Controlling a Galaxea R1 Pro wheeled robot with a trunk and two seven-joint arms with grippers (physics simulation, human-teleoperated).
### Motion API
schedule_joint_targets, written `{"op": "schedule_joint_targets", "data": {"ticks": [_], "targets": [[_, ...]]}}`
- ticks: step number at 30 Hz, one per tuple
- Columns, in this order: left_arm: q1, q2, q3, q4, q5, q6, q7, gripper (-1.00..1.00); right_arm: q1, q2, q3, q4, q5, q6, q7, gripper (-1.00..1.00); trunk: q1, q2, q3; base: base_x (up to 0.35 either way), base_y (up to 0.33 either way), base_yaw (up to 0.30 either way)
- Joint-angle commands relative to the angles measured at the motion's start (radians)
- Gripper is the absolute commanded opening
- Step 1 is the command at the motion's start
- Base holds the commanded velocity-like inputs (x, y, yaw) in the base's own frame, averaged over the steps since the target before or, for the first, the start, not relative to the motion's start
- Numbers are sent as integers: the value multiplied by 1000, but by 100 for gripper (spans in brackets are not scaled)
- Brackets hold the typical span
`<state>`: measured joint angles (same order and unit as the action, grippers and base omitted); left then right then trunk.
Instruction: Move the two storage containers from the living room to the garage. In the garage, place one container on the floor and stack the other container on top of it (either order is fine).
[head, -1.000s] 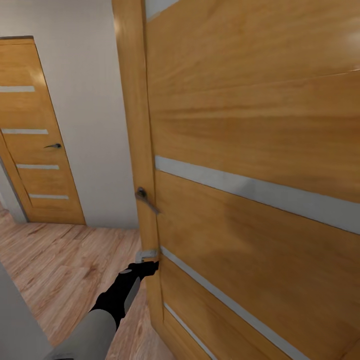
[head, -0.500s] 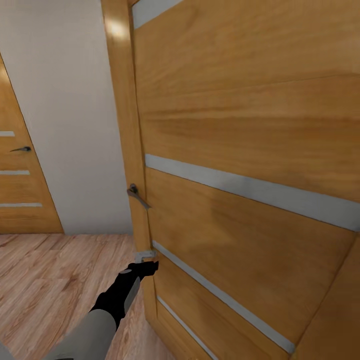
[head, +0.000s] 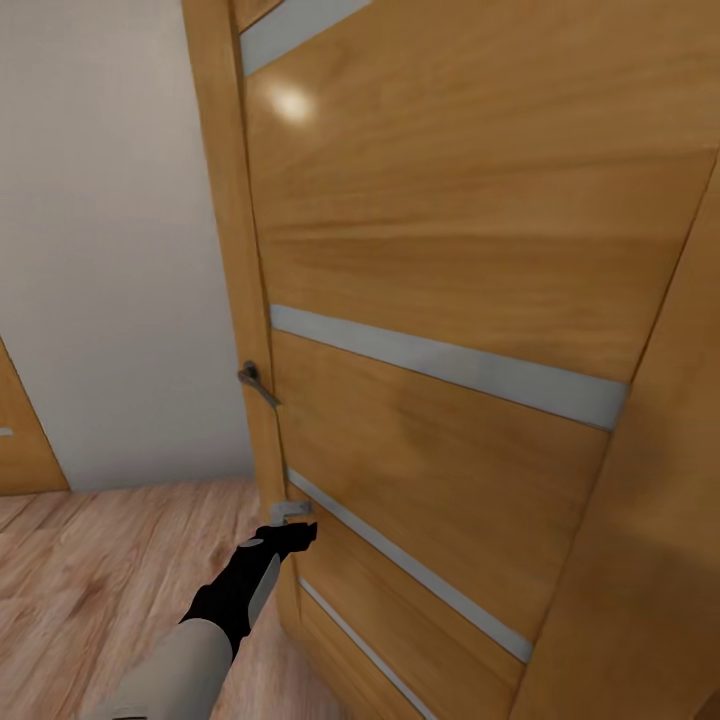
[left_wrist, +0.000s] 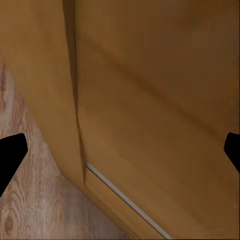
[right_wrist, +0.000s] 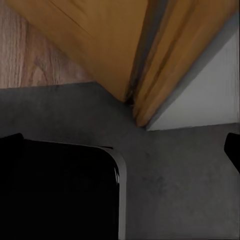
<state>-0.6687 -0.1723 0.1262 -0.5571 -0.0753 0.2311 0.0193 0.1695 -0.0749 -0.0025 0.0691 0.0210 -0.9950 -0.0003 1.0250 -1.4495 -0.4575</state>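
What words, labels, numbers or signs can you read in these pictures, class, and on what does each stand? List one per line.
None: no text can be read in any view.
The wooden door bears only plain frosted stripes and a handle.
The wall and the left gripper carry no markings.

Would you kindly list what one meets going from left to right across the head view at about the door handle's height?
Far wooden door → pale wall → door handle → open wooden door with frosted stripes → door frame.
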Motion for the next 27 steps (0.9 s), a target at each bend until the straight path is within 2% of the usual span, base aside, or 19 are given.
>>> {"op": "schedule_joint_targets", "data": {"ticks": [1,17,27], "targets": [[0,-2,3,-3,8,5,-7,100,-1,0,0,1,2,-4,0,100,0,-1,-1,0,0,-273],[0,-2,3,-3,8,5,-7,100,-1,0,2,0,10,-5,13,100,0,-1,2,10,14,-269],[0,-2,3,-3,8,4,-7,100,-1,0,1,-1,9,-5,13,100,0,-1,3,114,173,-36]]}}
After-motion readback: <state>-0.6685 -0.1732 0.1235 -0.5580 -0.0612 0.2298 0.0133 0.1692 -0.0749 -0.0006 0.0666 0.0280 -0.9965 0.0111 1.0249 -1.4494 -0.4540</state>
